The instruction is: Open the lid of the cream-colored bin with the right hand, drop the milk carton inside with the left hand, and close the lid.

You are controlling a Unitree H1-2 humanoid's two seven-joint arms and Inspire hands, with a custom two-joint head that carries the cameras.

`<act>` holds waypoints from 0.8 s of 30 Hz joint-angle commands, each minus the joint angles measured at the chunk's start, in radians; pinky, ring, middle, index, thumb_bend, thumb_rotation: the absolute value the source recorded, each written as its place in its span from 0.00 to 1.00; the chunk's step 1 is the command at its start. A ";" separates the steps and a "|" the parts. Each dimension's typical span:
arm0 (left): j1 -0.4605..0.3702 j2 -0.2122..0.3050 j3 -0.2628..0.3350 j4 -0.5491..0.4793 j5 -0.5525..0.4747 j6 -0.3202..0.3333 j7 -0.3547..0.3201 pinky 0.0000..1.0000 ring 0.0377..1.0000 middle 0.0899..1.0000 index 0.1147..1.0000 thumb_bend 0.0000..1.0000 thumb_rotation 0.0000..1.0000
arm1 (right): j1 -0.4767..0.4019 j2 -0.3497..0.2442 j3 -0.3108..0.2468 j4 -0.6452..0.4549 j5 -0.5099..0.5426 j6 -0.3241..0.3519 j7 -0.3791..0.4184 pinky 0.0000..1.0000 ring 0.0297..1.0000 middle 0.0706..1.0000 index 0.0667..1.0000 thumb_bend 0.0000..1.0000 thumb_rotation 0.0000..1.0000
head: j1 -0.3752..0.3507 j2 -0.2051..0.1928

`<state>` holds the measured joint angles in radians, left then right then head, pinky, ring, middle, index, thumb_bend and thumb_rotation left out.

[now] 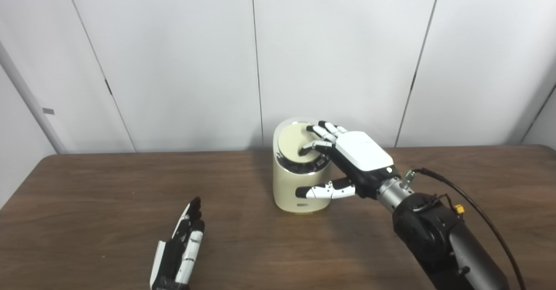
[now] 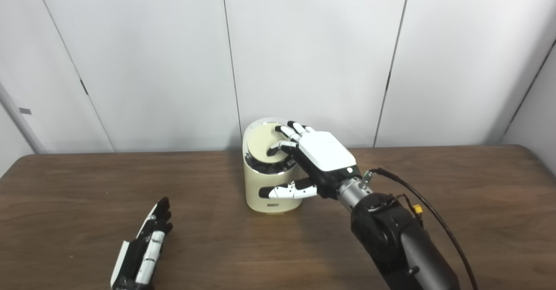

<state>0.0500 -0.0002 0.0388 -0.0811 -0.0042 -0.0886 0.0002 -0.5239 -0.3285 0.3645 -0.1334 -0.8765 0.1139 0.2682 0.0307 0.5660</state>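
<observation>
Atop the cream-colored bin (image 1: pixel 299 181) our right hand (image 1: pixel 354 162) spreads its fingers (image 1: pixel 319 144) on the tilted lid (image 1: pixel 292 141); our left hand (image 1: pixel 180 251) hovers empty, fingers apart, above the desk (image 1: pixel 108 194).

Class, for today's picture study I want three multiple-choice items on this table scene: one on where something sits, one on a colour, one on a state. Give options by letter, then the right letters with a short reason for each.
1. Where does the bin stand?
A. Near the table's far edge, about the middle
B. At the table's near left corner
C. On the floor

2. What colour is the bin's body?
A. Red
B. Cream
C. Blue

3. What is the left hand doing?
A. Gripping a carton
B. Pressing on the lid
C. Hovering open above the table, holding nothing

Answers:
1 A, since the bin sits close to the wall side of the table.
2 B, its wall is pale cream under a tilted lid.
3 C, its fingers are stretched flat and empty, while the right hand has its fingers on the lid.
</observation>
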 commanded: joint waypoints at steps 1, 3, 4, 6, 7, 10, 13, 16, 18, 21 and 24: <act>0.017 -0.018 -0.011 0.050 -0.001 -0.021 0.007 0.97 0.98 0.97 0.97 0.60 0.81 | -0.020 -0.003 0.004 -0.026 -0.019 -0.018 0.005 0.98 1.00 0.96 0.71 0.57 0.77 | 0.000 0.002; 0.016 -0.018 -0.011 0.050 0.001 -0.019 0.008 0.98 0.98 0.97 0.97 0.60 0.81 | -0.020 -0.006 0.009 -0.030 -0.037 -0.014 0.014 0.98 1.00 0.96 0.71 0.57 0.77 | -0.003 0.004; 0.015 -0.018 -0.010 0.051 -0.002 -0.019 0.007 0.98 0.98 0.97 0.97 0.60 0.81 | -0.020 -0.008 0.012 -0.030 -0.046 -0.012 0.020 0.99 1.00 0.96 0.72 0.57 0.78 | -0.003 0.004; 0.015 -0.019 -0.009 0.050 -0.010 -0.018 0.005 0.99 0.99 0.98 0.97 0.60 0.81 | -0.019 -0.011 0.015 -0.027 -0.061 -0.011 0.027 0.99 1.00 0.97 0.72 0.58 0.80 | -0.003 0.005; 0.015 -0.019 -0.009 0.049 -0.011 -0.018 0.005 0.98 0.99 0.98 0.97 0.61 0.80 | -0.019 -0.012 0.017 -0.024 -0.069 -0.009 0.030 0.99 1.00 0.97 0.72 0.58 0.80 | -0.003 0.005; 0.015 -0.019 -0.010 0.047 -0.013 -0.022 0.003 0.97 0.98 0.98 0.97 0.60 0.80 | -0.021 -0.015 0.024 -0.017 -0.106 -0.001 0.043 0.99 1.00 0.97 0.73 0.59 0.81 | -0.003 0.005; 0.017 -0.020 -0.011 0.043 -0.009 -0.020 0.005 0.96 0.98 0.97 0.97 0.60 0.81 | -0.024 -0.019 0.034 -0.012 -0.156 0.013 0.065 0.98 1.00 0.98 0.75 0.61 0.87 | -0.003 0.010; 0.018 -0.020 -0.012 0.039 -0.010 -0.020 0.004 0.96 0.98 0.97 0.97 0.59 0.81 | -0.025 -0.017 0.037 -0.006 -0.190 0.015 0.071 0.98 1.00 0.98 0.75 0.64 0.89 | -0.002 0.013; 0.018 -0.021 -0.012 0.035 -0.011 -0.017 0.004 0.96 0.97 0.97 0.97 0.59 0.81 | -0.025 -0.016 0.037 -0.001 -0.196 0.011 0.072 0.98 1.00 0.98 0.74 0.64 0.89 | -0.002 0.015; 0.019 -0.021 -0.012 0.033 -0.013 -0.015 0.003 0.97 0.98 0.97 0.97 0.60 0.81 | -0.028 -0.017 0.043 0.007 -0.207 0.013 0.091 1.00 1.00 0.98 0.74 0.65 0.91 | -0.001 0.016; 0.019 -0.020 -0.013 0.034 -0.009 -0.018 0.003 0.97 0.98 0.98 0.97 0.60 0.81 | -0.029 -0.017 0.046 0.011 -0.210 0.012 0.097 1.00 1.00 0.99 0.73 0.66 0.94 | -0.001 0.016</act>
<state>0.0474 -0.0040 0.0383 -0.0787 -0.0086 -0.0888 0.0024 -0.5364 -0.3330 0.4052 -0.1438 -1.0599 0.1144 0.3115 0.0291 0.5814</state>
